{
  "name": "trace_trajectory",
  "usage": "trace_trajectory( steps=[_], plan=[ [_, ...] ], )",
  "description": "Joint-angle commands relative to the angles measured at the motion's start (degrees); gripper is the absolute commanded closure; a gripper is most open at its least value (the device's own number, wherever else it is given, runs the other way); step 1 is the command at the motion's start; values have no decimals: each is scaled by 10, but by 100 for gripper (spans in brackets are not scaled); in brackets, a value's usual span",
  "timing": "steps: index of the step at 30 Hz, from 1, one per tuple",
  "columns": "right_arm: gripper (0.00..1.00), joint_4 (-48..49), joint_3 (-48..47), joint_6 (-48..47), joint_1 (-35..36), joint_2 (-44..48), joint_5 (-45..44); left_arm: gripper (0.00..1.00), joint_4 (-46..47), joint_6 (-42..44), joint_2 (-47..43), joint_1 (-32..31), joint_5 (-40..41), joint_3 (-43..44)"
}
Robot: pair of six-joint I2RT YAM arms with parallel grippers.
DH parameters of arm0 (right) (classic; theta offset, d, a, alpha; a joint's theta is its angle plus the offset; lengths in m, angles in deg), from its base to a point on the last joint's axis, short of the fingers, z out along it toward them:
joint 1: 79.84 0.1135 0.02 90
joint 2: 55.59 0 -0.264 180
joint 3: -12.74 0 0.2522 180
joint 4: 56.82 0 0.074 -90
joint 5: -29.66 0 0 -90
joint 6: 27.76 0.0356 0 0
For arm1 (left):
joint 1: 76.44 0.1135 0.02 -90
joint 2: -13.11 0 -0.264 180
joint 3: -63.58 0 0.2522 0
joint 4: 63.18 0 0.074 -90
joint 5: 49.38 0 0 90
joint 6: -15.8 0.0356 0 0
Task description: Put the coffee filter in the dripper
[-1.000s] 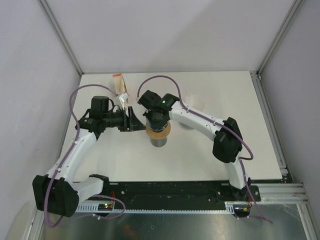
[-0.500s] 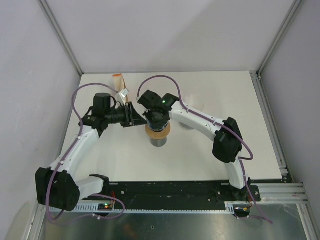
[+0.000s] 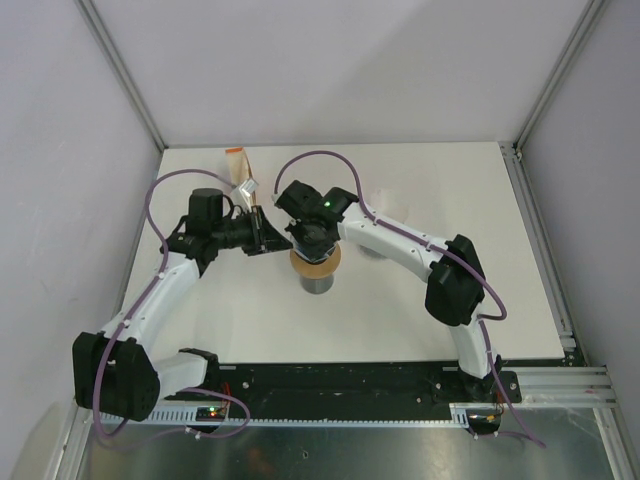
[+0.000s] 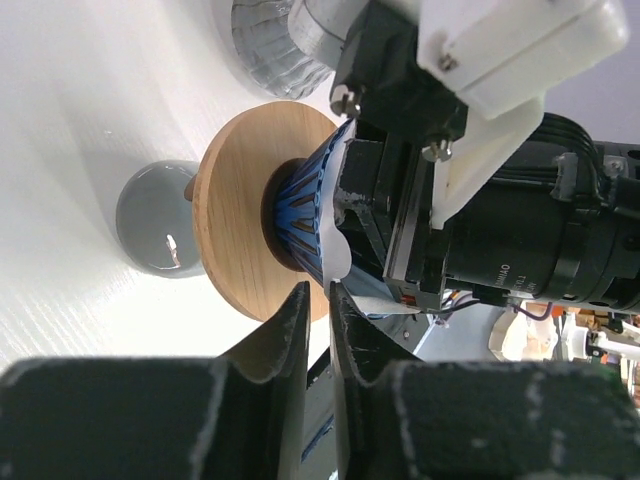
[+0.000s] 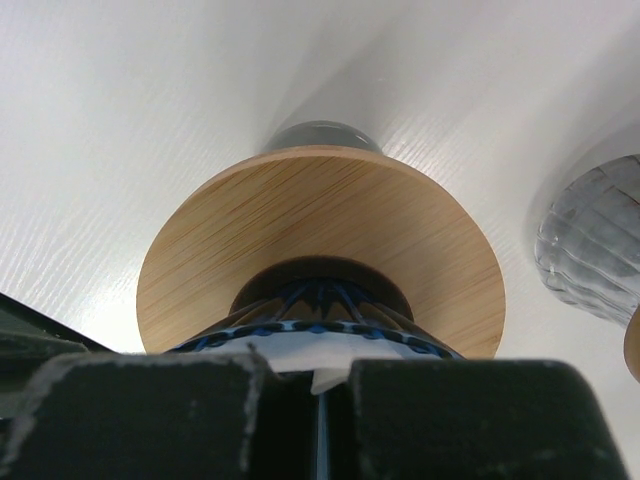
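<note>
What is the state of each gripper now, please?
Left gripper: almost closed at the coffee filter edge; grip cannot be told.
Right gripper: closed on the coffee filter.

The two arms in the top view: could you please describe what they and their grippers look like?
Both the left arm and right arm have white links with bulky black joints, and a purple cable loops along each. A green light glows near the right wrist. The left gripper and right gripper have matte black, rough-textured fingers.
</note>
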Motion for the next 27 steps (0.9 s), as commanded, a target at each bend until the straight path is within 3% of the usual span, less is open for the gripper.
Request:
trace_trajectory(
  steps=[1, 27],
  plan=[
    [100, 17, -19, -1, 3, 28, -10, 85, 12, 0, -6, -6, 17, -3],
    [100, 36, -20, -16, -1, 104, -35, 86, 11, 17, -13, -5, 18, 10]
  ],
)
